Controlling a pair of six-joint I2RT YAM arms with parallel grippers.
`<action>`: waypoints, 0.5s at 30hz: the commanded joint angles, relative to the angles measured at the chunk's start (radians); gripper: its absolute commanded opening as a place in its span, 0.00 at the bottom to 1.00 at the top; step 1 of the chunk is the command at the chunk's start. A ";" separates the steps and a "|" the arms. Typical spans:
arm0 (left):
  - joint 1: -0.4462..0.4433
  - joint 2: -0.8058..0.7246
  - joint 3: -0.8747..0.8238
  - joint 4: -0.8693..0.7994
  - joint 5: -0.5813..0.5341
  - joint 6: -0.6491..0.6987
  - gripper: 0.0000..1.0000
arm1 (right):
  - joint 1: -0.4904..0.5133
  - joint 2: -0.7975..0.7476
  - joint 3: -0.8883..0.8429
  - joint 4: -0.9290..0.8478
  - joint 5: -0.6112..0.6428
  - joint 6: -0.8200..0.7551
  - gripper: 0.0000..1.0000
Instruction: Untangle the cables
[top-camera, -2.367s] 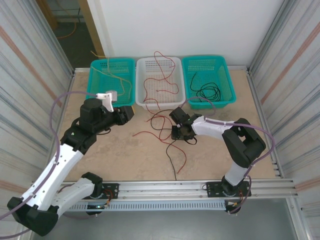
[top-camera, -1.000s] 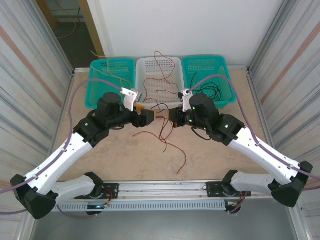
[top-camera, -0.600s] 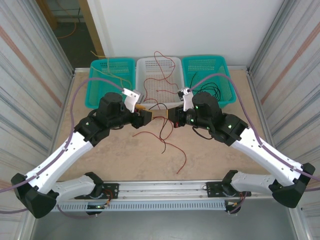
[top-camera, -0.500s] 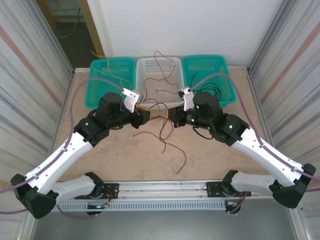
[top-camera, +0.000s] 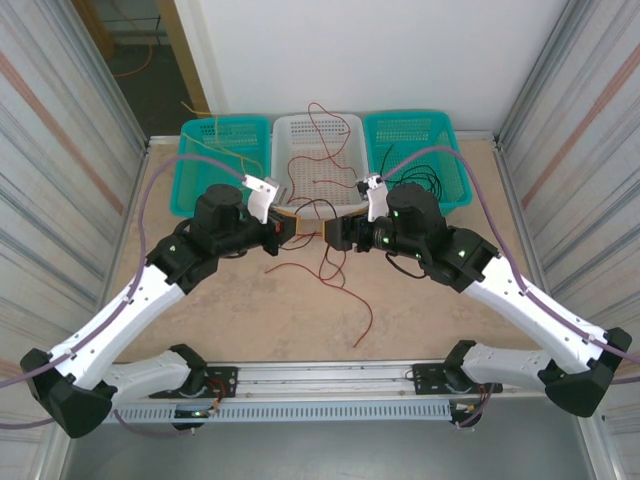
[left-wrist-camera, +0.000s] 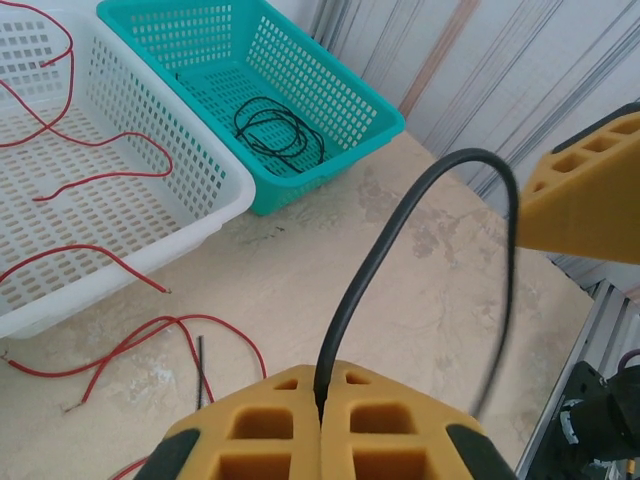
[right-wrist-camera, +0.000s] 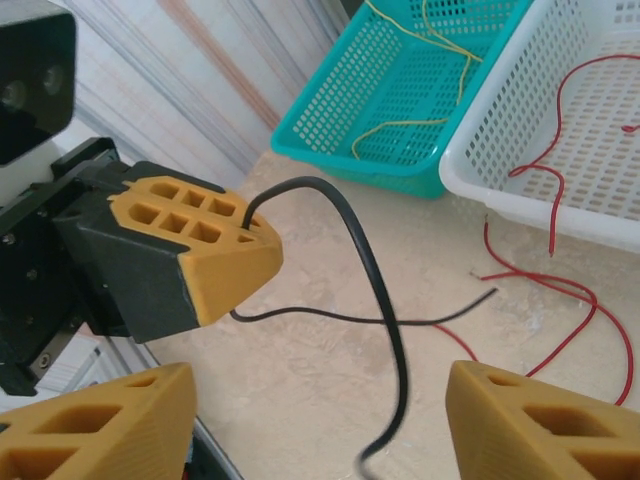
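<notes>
The left hand pinches the thin black cable, which arcs rightward, hanging loose between the spread right hand.

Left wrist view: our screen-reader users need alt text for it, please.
The left hand is shut on a black cable that arches up and right over the table. Behind sit a white basket with red cables and a teal basket with a coiled black cable.

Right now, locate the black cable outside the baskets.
Left wrist view, bottom centre: the black cable is pinched in the left gripper, arching up right of the white basket.
</notes>
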 joint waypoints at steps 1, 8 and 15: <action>-0.005 -0.026 0.059 0.016 0.010 -0.015 0.00 | -0.009 0.025 -0.006 0.013 -0.023 0.016 0.66; 0.017 -0.037 0.066 0.027 0.023 -0.051 0.00 | -0.012 0.031 -0.055 0.031 -0.009 0.026 0.36; 0.044 -0.051 0.061 0.039 0.065 -0.073 0.00 | -0.023 0.037 -0.060 0.015 0.009 0.029 0.67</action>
